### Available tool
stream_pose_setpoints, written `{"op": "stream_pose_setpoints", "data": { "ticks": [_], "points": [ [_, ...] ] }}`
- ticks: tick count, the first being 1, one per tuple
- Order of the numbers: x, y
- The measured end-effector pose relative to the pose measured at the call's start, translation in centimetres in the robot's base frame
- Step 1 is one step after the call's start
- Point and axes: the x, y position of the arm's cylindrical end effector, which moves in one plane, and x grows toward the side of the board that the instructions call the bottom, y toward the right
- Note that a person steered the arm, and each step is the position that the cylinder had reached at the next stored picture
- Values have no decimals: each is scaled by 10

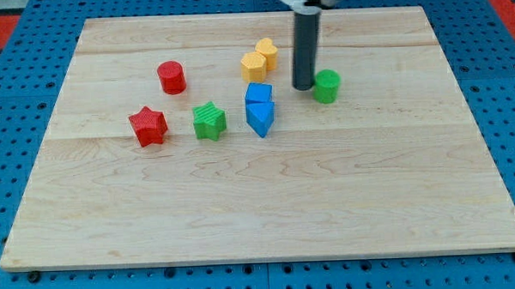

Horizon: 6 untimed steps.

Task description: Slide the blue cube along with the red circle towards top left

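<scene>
The blue cube (258, 94) sits near the board's middle, touching a second blue block (261, 119) just below it. The red circle (171, 77) stands well to the cube's left, apart from it. My tip (303, 86) is on the board to the cube's right, a short gap away, and right beside the green cylinder (327, 86) on its left side.
Two yellow blocks (260, 60) sit touching each other just above the blue cube. A red star (148, 126) and a green star (209, 120) lie left of the blue blocks. The wooden board (260, 204) rests on a blue pegboard.
</scene>
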Motion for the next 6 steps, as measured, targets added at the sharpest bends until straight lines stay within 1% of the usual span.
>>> {"op": "stream_pose_setpoints", "data": {
  "ticks": [1,2,3,5,6],
  "points": [
    [16,3],
    [31,-21],
    [37,-65],
    [-1,-123],
    [-5,-149]
  ]
}}
